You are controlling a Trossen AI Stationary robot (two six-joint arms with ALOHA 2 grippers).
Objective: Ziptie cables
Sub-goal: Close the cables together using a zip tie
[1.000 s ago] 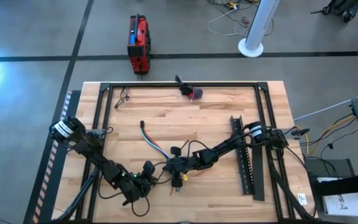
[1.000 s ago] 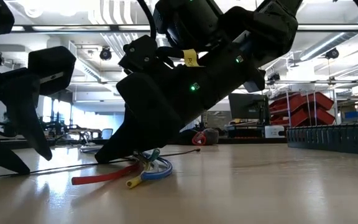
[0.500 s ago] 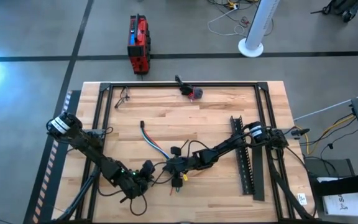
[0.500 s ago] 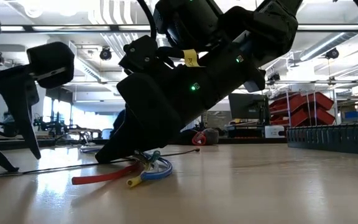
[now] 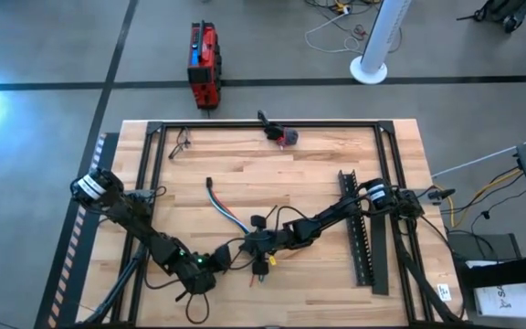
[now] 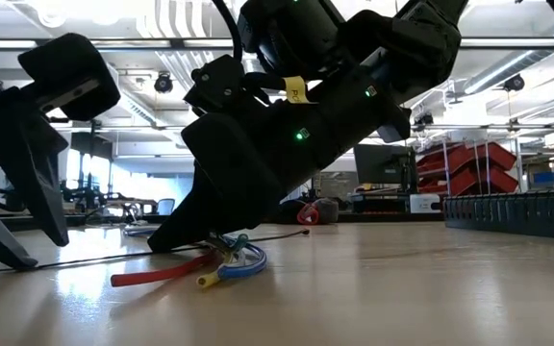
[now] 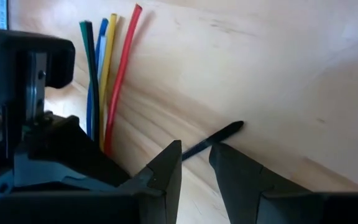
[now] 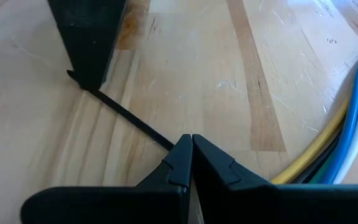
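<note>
The cables [image 5: 228,212] are a loose bundle of yellow, blue, green and red wires lying flat on the wooden table; they also show as the cables [image 6: 221,266], the cables [image 7: 104,74] and the cables [image 8: 344,140]. A thin black zip tie [image 8: 126,115] lies on the table beside them. My right gripper [image 8: 192,144] is shut on the zip tie, next to the bundle's near end. My left gripper [image 7: 196,155] is open, low over the table, with one finger on either side of the zip tie's free end [image 7: 219,134]. My right gripper pinches the zip tie [image 8: 166,142] between its two fingertips, somewhere along the strip's length. The fingers come slanting down from the table's right side. The strip lies flat on the table and runs out from the fingers toward my left gripper.
A long black toothed rail [image 5: 359,233] lies on the table's right part, under my right arm. A black frame [image 5: 263,124] runs around the tabletop. A small red and grey object [image 5: 286,137] sits at the far edge. Bare wood lies between the cables and the far edge.
My left gripper has shifted a little away from the right gripper, and has turned about its wrist. My right gripper, the zip tie and the cables have kept still.
</note>
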